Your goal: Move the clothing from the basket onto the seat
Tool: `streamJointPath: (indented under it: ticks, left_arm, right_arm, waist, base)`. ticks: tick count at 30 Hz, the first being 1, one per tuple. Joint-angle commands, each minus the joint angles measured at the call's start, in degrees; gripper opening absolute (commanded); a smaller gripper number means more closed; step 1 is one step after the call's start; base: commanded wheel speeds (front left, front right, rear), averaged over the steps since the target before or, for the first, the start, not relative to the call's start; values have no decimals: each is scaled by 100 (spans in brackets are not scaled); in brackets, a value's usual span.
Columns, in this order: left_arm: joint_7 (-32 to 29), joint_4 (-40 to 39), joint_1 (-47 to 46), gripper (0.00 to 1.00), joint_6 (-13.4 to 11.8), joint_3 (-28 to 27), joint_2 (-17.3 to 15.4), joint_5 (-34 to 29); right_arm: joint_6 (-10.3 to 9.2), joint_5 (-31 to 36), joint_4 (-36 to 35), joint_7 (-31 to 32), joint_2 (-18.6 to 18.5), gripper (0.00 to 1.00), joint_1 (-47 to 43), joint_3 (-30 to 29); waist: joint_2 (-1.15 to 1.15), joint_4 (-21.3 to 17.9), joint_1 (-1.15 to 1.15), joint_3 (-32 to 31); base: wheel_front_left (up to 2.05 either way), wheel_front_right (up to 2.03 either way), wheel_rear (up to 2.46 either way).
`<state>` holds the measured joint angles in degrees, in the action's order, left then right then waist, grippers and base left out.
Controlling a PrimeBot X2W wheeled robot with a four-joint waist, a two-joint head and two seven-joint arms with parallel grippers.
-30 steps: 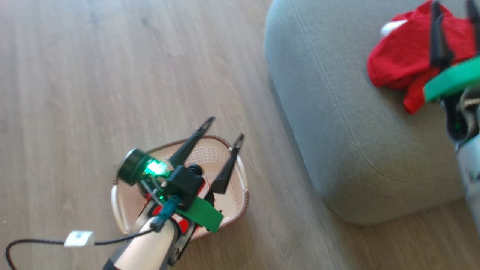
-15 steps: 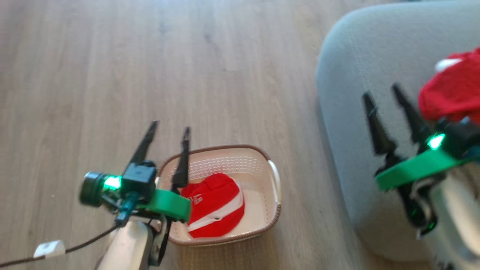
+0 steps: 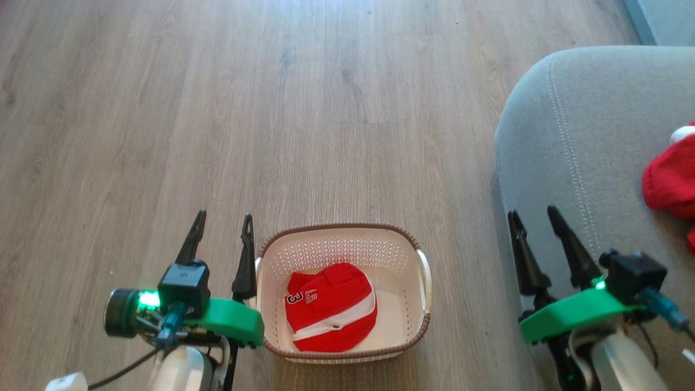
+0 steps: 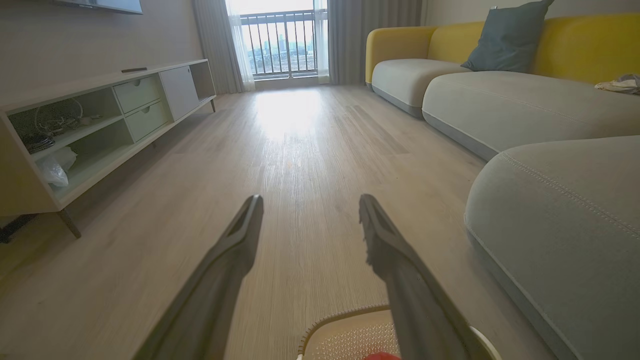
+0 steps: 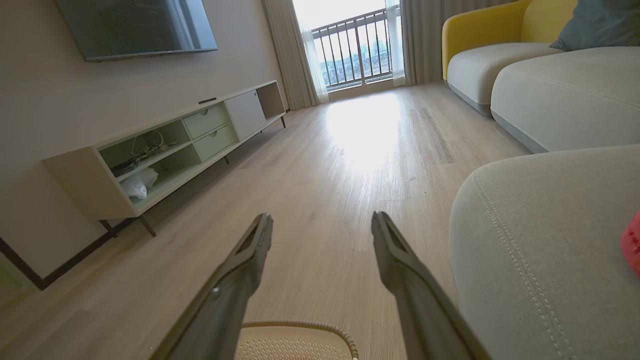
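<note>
One piece of the clothing [image 3: 331, 307] is seen bunched in the bottom of the basket [image 3: 342, 228], which stands on the floor [image 3: 271, 108] near the seat [image 3: 575, 141]. It is red, with a white stripe across it and dark printed digits near one edge. A second red garment [image 3: 670, 182] is seen lying on the seat, cut off by the right edge of the head view.

The left fingers [image 3: 247, 244] are spread wide and hold nothing; they are poised just beside the basket's left wall. The right fingers [image 3: 520, 239] are likewise spread wide and empty, by the seat's rounded corner and apart from the basket.

The garment is judged to be light, soft and limp: no shape will be kept once it is lifted, and it is expected to hang down from wherever it is pinched. Nothing fragile is involved, so a firm pinch can be afforded. Smooth fabric may slip from a shallow hold, so a thick fold should be gathered rather than a single layer. The raised hump at the middle of the bundle, near the white stripe, is judged the best place to be taken, since it stands clear of the perforated walls. The edges should be avoided, as the basket, probably light itself, could be caught there and dragged along.
</note>
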<state>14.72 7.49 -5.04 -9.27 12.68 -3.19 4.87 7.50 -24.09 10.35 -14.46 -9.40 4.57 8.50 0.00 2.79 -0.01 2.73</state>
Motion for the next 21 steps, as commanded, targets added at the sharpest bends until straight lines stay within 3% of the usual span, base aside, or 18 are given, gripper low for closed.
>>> streamJointPath:
  ticks: [1, 8, 21]
  left_arm:
    - [28, -155, -122, 100, -24, -216, 28, -64]
    - [28, -58, 24, 100, -75, -89, 30, -42]
    - [28, -8, 26, 100, -66, 17, 31, -65]
  right_arm:
    - [-1, 96, -206, -53, 53, 100, 29, 32]
    - [-1, 340, 55, -53, 428, 100, -263, -461]
    - [-1, 540, 253, -53, 615, 100, -216, -696]
  waist:
    - [0, 22, 1, -14]
    - [0, 51, 1, -32]
    - [0, 41, 1, -53]
  base:
    - [0, 0, 0]
    - [0, 0, 0]
    - [0, 0, 0]
